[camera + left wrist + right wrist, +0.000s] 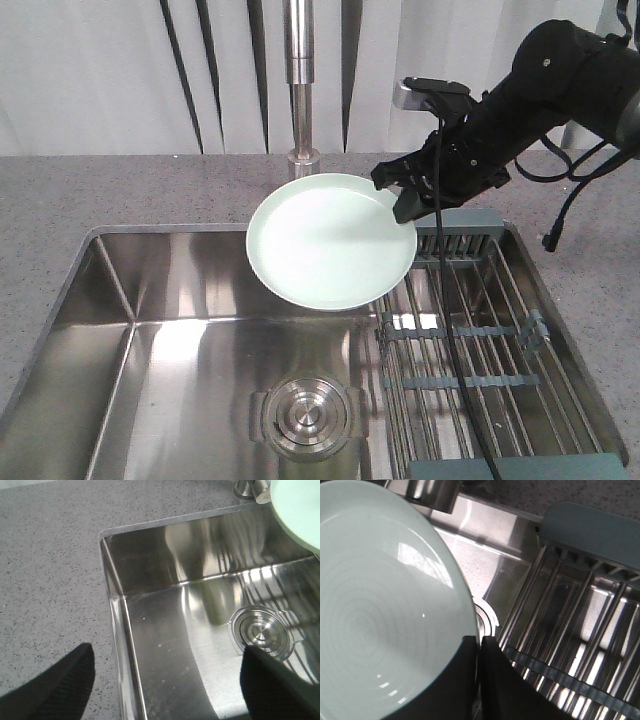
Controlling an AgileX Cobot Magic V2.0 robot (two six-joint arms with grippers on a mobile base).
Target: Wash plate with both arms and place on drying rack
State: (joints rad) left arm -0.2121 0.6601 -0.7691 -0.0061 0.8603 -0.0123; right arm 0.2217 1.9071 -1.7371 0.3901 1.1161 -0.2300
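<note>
Plate (330,242) held in the air over the sink (110,300), just left of the rack (470,345). Pale mint, low rim, face tilted up toward the front camera. It hangs in front of the faucet (300,80) base and behind the drain (307,415). In the front view its right edge overlaps the rack's rear left corner; whether it touches there, cannot tell.

Black right gripper (404,200) reaches in from the upper right, a cable trailing down across the rack. Jaws clamped on the plate's upper right rim. The wrist view shows two dark fingers (462,690) drawn close, the plate edge pinched between them, with faint concentric rings on the face alongside.

Only its own wrist camera shows the left gripper (167,650). Jaws wide apart, bare sink floor showing between them. The two black fingertips (70,680) sit at the lower corners of that view, one over the speckled grey counter (45,555), the other over the basin floor near the drain. A sliver of plate shows in the upper right corner there, well apart from both tips.

Rack lies across the sink's right side. Thin metal bars run front to back, with grey-blue end pieces at rear and front, the rear one slotted.
</note>
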